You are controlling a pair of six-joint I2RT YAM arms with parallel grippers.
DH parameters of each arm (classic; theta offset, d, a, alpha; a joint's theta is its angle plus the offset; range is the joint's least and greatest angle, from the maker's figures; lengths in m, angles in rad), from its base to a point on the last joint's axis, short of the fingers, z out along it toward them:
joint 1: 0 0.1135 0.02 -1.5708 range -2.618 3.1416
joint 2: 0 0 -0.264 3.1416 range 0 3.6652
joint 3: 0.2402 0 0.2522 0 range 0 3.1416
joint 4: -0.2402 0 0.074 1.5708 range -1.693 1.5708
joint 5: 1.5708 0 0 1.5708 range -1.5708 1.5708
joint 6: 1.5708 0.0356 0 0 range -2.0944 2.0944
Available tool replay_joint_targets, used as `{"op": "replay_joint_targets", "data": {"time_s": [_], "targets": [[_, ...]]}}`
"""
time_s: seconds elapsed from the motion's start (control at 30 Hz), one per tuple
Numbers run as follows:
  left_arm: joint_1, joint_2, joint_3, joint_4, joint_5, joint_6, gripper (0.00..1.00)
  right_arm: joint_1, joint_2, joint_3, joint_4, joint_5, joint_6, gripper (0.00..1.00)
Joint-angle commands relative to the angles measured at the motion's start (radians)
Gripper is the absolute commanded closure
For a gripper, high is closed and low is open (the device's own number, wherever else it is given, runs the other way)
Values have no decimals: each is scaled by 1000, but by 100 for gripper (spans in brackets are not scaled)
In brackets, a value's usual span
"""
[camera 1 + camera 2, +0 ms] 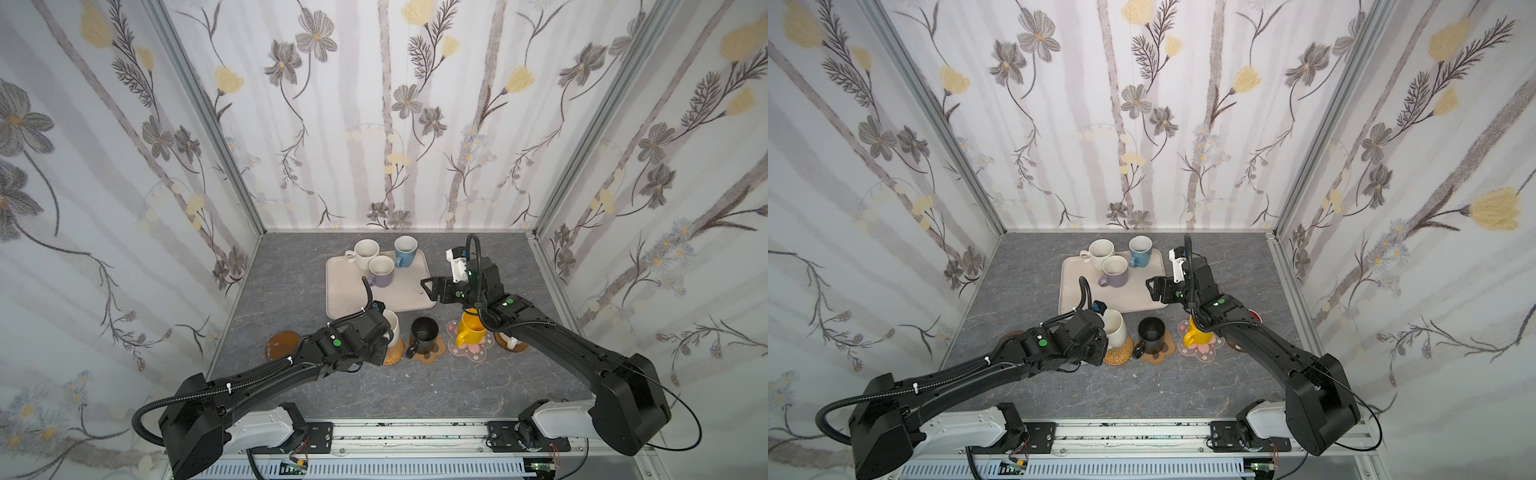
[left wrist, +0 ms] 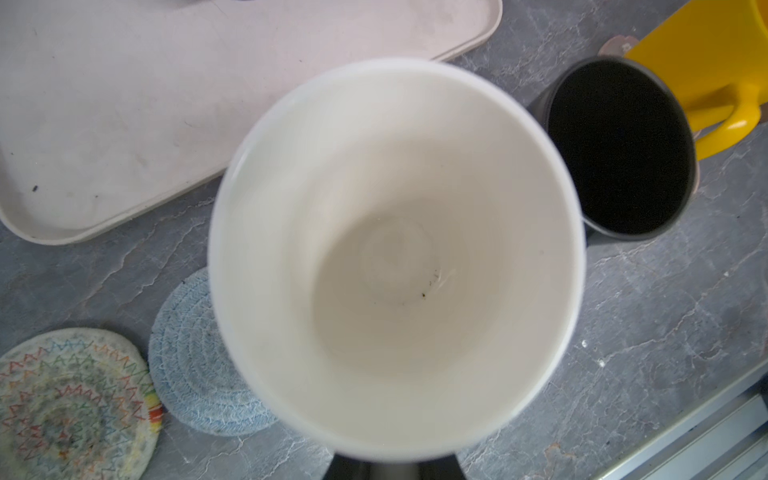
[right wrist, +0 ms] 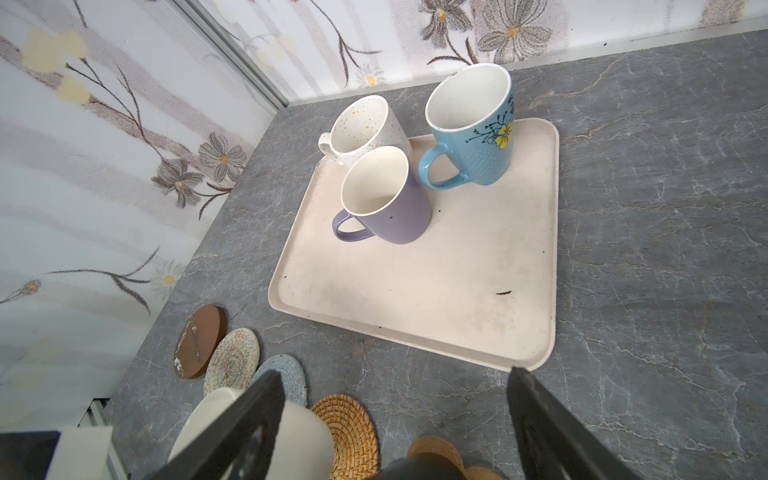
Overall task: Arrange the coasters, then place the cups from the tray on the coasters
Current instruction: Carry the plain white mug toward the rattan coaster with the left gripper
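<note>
Tallying in both top views: three cups sit on coasters in a row across the desk's [image 1: 415,390] middle. The black mug [image 1: 424,332] is on the paw coaster [image 1: 434,353] and the yellow mug [image 1: 467,332] on the pink blossom coaster [image 1: 478,351]. A white mug [image 1: 510,341] is on a brown wooden coaster [image 1: 521,347], half hidden under the right arm [image 1: 561,345]. Our left gripper [image 1: 385,334] is clamped on the cream-white mug [image 1: 391,324] at the rattan coaster [image 1: 395,355]. Our right gripper [image 1: 427,289] hangs jaws apart, empty, over the tray's [image 1: 353,299] right edge.

Left wrist: that mug fills the view; whether it is seated we cannot tell. The blue crochet coaster [image 2: 187,361] and beige woven coaster [image 2: 70,399] lie bare beside it.

Right wrist: the speckled cream mug [image 3: 361,124], lavender mug [image 3: 399,208] and light blue mug [image 3: 478,137] wait at the tray's far edge. A brown wooden disc [image 3: 199,340] is free too. We read no brand or writing; the last mug bears only a yellow flower drawing.
</note>
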Motion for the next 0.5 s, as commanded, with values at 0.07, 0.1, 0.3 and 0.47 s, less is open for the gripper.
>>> {"op": "replay_joint_targets", "data": {"time_s": [0.07, 0.1, 0.3, 0.47], "targets": [[-13, 0, -19, 23, -65, -46, 100, 1, 11, 0, 0, 12, -10, 15], [-16, 4, -20, 23, -62, -47, 100, 0, 14, 2, -1, 13, -10, 15], [-24, 27, -43, 30, -79, -67, 100, 1, 23, 4, 3, 10, -10, 15], [-35, 24, -49, 39, -87, -81, 100, 1, 28, -4, 8, 8, -9, 15]]}}
